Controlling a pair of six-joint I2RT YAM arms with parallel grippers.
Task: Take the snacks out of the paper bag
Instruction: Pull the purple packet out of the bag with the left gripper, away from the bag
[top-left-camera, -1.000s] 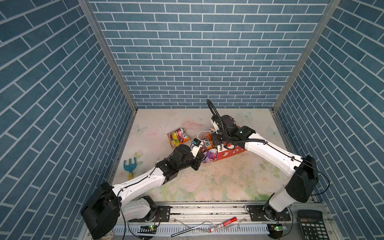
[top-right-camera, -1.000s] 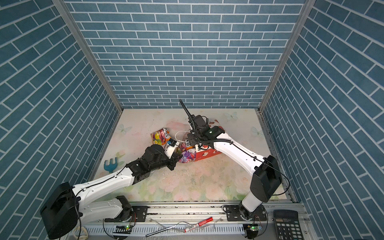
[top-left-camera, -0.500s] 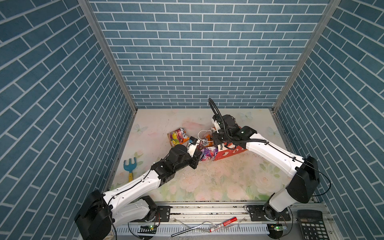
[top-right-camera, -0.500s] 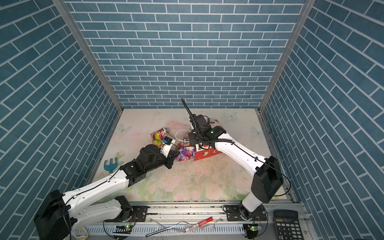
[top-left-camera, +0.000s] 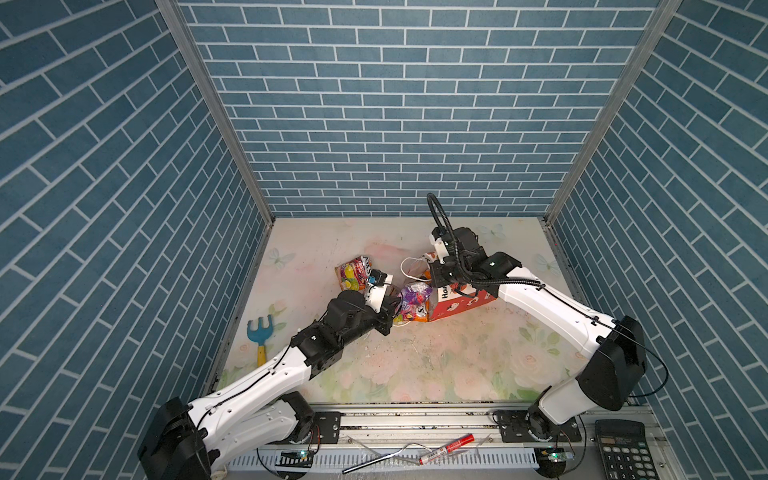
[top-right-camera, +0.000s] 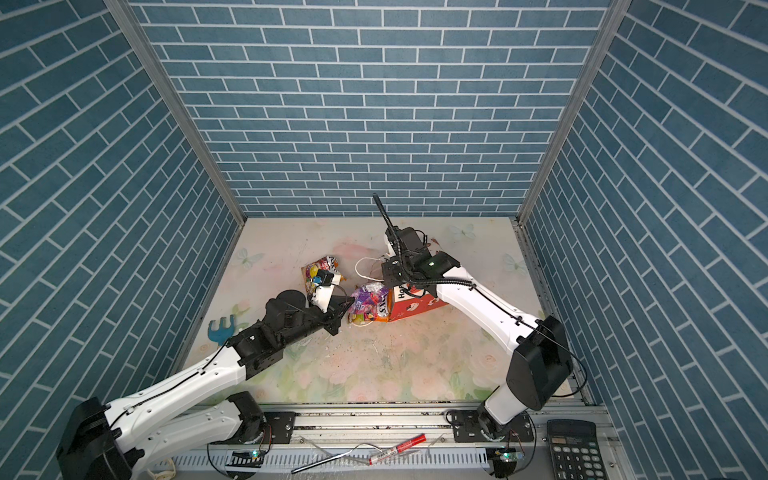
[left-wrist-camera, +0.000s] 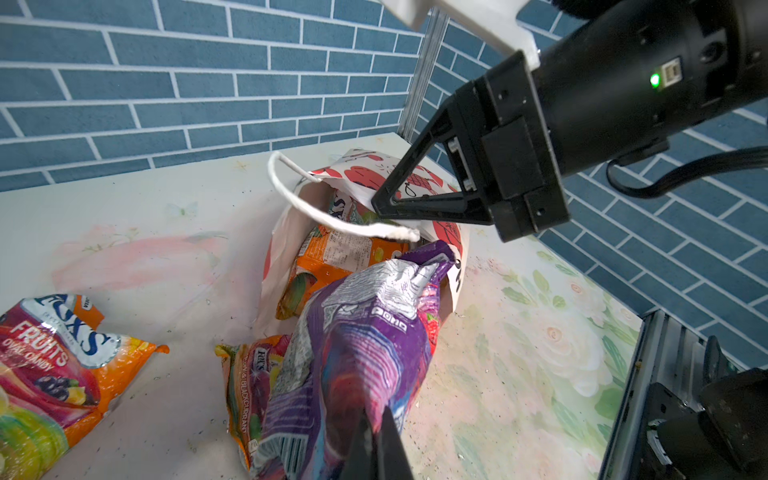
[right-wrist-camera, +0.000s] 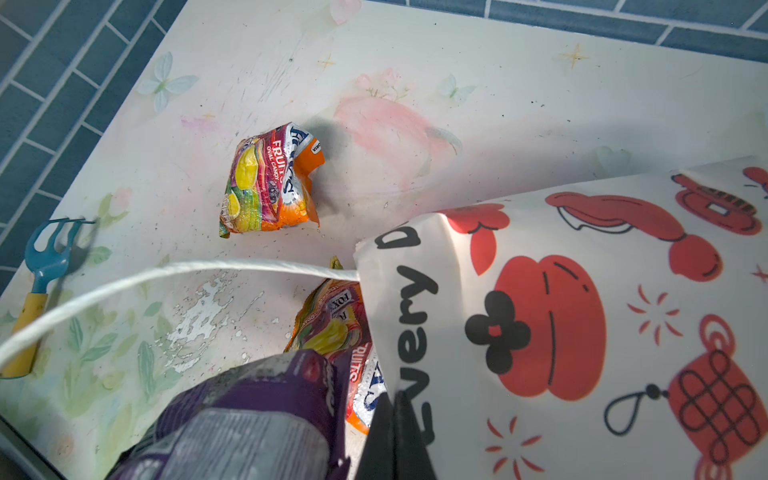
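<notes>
Packet (left-wrist-camera: 361, 340), purple, clamped in left gripper (left-wrist-camera: 374, 444) at paper bag (left-wrist-camera: 359, 172) mouth; right gripper (right-wrist-camera: 395, 419) pinches bag rim.

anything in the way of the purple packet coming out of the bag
Only the cord handle droops across the bag mouth, just over the purple packet's far end. The left gripper is shut on the packet; nothing else visible blocks it.
</notes>
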